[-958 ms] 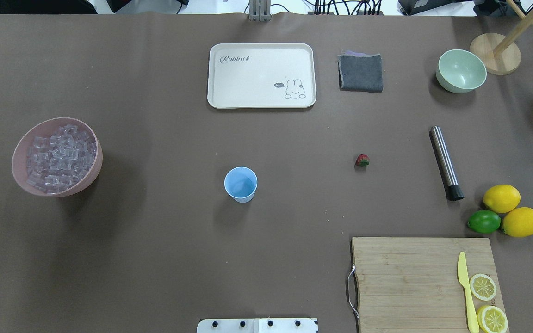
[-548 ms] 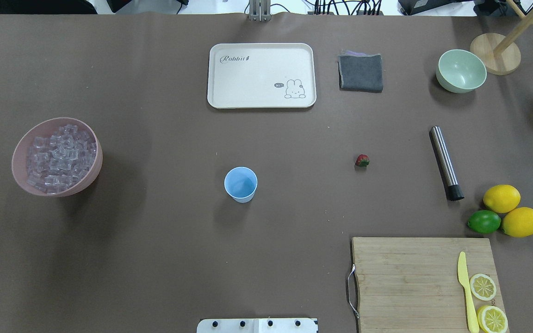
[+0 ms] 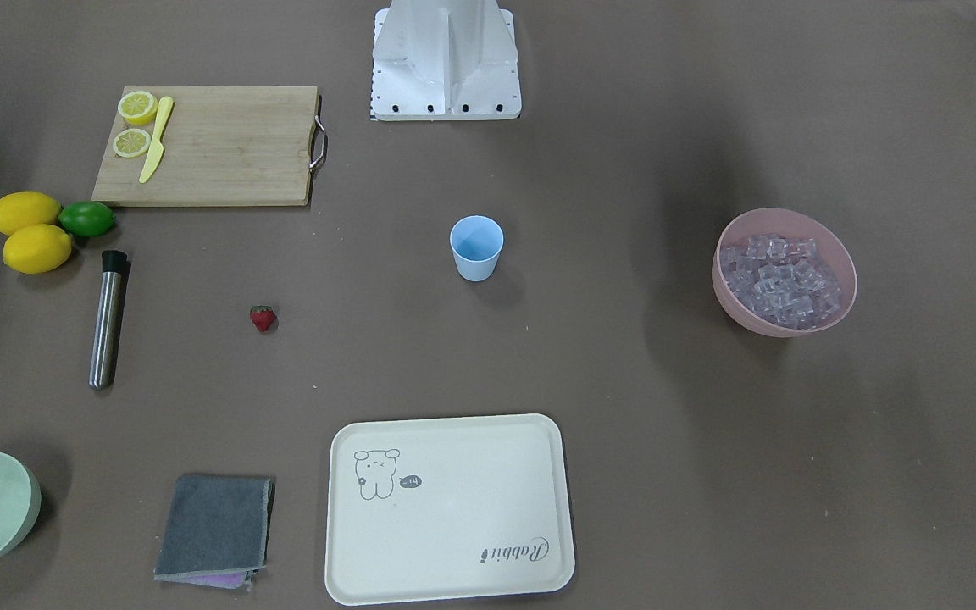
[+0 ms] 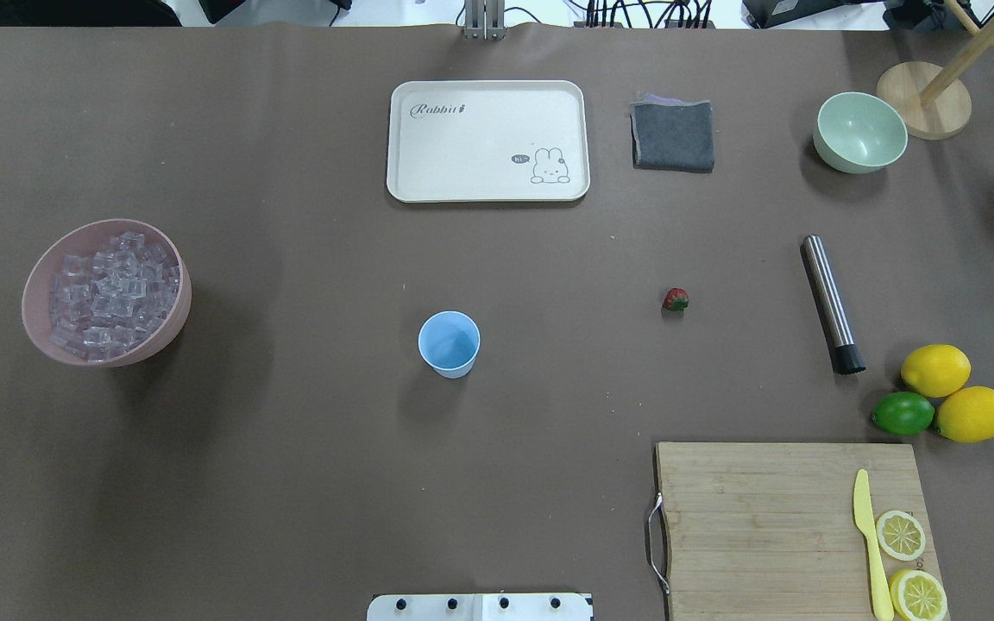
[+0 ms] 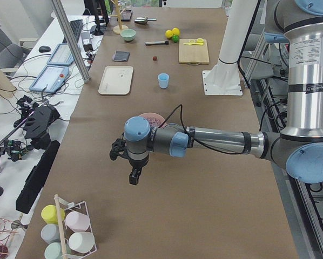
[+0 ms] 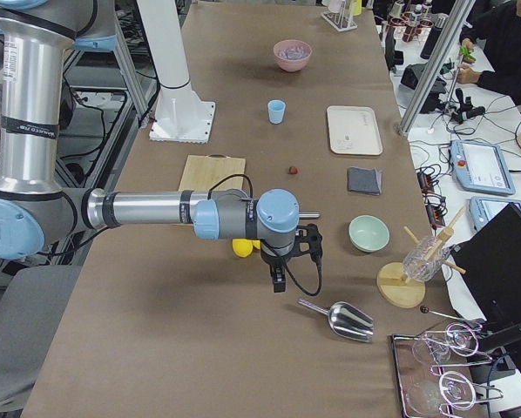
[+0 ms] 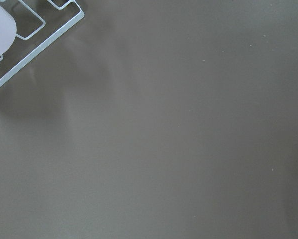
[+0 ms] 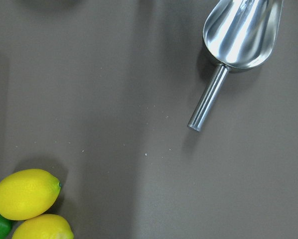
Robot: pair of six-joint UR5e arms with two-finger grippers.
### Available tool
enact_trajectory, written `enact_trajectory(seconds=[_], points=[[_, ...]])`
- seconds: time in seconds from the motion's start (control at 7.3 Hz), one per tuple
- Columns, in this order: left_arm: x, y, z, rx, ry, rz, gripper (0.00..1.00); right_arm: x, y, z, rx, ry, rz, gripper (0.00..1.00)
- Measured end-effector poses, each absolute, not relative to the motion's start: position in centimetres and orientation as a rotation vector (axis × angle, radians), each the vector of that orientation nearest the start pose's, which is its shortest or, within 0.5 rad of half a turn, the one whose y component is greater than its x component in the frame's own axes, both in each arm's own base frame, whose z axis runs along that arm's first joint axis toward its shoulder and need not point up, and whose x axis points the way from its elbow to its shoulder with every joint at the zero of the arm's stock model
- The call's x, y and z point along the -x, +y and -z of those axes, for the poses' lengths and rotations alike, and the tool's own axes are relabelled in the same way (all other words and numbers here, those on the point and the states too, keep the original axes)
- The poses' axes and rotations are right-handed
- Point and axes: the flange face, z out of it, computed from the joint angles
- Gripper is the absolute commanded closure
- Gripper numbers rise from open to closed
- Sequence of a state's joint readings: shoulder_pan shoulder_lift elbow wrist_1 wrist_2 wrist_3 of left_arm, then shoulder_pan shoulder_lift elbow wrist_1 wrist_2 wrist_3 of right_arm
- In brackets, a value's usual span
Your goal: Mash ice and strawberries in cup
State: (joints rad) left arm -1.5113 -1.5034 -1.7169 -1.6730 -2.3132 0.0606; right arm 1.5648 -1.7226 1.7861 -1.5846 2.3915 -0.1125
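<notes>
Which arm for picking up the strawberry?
Right. The strawberry lies right of the cup, toward the lemons where the right gripper hangs; the left gripper is beyond the bowl of ice.

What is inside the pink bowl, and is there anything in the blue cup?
The pink bowl holds a heap of clear ice cubes; whatever lies beneath the top cubes is covered. The blue cup looks empty.

"Rabbit" and "hi" on the tray (image 4: 480, 142)
</notes>
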Motion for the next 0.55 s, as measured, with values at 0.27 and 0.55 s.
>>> enact_trajectory(seconds=[0.27, 0.55], points=[[3.7, -47.7, -60.5, -0.186, 0.742, -0.188, 0.03, -5.7, -43.0, -62.2, -0.087, -0.820, 0.133, 0.00], [2.7, -47.8, -57.8, -0.225, 0.745, -0.220, 0.02, -5.1, -43.0, -61.9, -0.092, -0.838, 0.146, 0.00]])
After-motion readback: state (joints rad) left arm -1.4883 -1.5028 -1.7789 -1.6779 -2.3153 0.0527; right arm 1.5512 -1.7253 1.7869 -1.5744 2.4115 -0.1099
